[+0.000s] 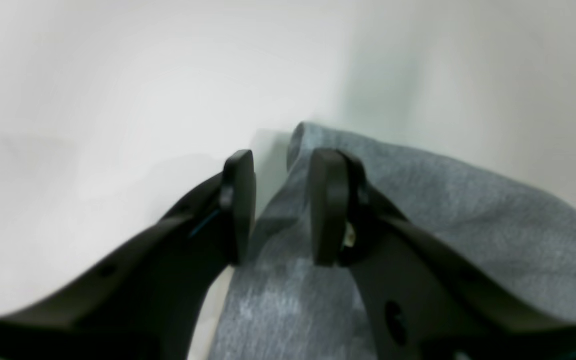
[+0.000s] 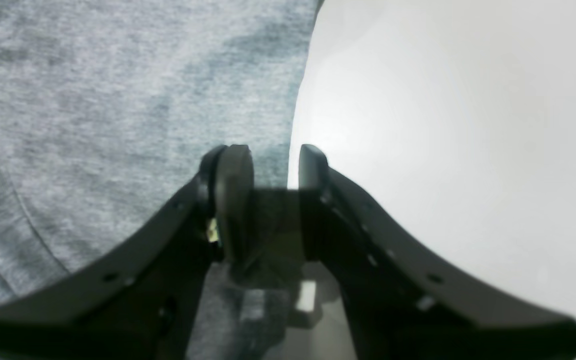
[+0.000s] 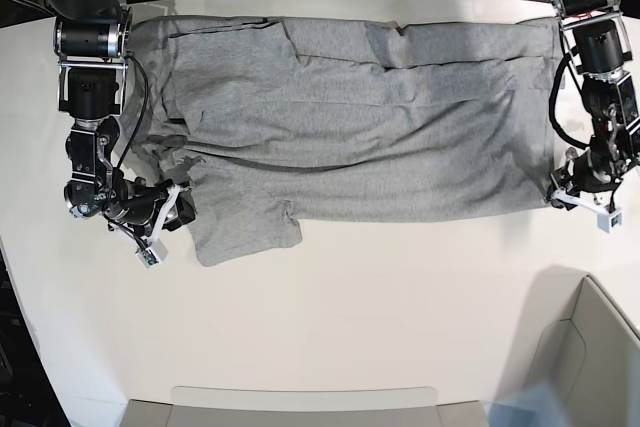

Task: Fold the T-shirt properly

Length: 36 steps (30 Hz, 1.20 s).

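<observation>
Shirt [image 3: 350, 117], grey and plain on the side shown, is spread sideways across the upper half of the base view on a white table [image 3: 380, 317], with one long edge already folded over. A sleeve [image 3: 245, 232] juts toward the lower left of the cloth, and creases are seen near the top centre.

At the cloth's lower right corner in the base view, the left gripper [image 3: 556, 194] is held above the hem. In the left wrist view its jaws are seen standing apart, with the grey cloth [image 1: 288, 210] lying below the black fingers [image 1: 240, 200]; the cloth is not pinched.

At the left side of the base view, the right gripper [image 3: 183, 209] is placed at the cloth's edge beside the sleeve. In the right wrist view its jaws are seen parted over the shirt's edge [image 2: 275, 165], cloth filling the left of that frame and bare table the right; whether cloth is gripped cannot be told.
</observation>
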{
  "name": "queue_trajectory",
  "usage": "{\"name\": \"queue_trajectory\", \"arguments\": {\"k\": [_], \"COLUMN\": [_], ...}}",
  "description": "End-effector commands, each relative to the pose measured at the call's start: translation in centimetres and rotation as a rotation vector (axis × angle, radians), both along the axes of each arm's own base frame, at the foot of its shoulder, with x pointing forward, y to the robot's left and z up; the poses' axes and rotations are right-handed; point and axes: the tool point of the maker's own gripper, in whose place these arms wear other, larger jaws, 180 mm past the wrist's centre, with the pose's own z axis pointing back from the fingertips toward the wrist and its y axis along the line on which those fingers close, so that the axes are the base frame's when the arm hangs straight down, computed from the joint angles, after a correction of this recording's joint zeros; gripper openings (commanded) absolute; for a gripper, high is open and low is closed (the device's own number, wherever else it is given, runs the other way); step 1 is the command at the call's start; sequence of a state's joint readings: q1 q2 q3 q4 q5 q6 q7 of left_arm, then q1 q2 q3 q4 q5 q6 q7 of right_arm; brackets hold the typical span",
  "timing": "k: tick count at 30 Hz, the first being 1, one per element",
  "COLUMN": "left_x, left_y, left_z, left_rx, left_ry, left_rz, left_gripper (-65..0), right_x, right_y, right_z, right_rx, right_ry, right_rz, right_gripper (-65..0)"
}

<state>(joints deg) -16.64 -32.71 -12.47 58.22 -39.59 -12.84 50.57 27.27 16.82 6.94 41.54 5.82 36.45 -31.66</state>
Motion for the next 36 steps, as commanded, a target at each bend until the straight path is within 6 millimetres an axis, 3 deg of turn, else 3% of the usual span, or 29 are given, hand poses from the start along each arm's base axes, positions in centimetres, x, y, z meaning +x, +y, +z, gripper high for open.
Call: {"name": "queue_trajectory", "arguments": {"k": [1,16,21,24,29,36], "left_x": [1.5,1.3,1.6,1.9,2.1,2.4], "left_y": [1.1,0.1,-1.6,-2.1,-2.6,-2.9], "left_z": [2.5,1.0,0.1,0.2,-0.1,0.6], "left_rx": [0.027,-0.007,0.017,0.027,0.015,0.019], "left_ry": [-0.071,-0.044,-0.018,-0.036,-0.044,-0.064], "left_rz": [0.008,0.01,-0.056,-0.087,-0.082,-0.095], "left_gripper": [-44.5,-44.4,-44.7,-49.1,-65.0,-65.0], "right_x": [-1.6,-1.6,-1.6,-1.6,-1.6,-1.7], "right_y": [-1.9,-1.8,-1.8,-1.7,-1.7,-1.8], "right_z": [-1.4,-1.4,-1.4,-1.4,-1.4,-1.5], "right_rx": [-0.102,-0.103,-0.103,-0.102,-0.102,-0.103], "right_ry": [0.089,0.089,0.089,0.089,0.089,0.091], "right_rz": [0.015,0.016,0.016,0.017,0.017,0.017], "right_gripper": [-47.5,-47.5,-47.5,-47.5,-47.5,-47.5]}}
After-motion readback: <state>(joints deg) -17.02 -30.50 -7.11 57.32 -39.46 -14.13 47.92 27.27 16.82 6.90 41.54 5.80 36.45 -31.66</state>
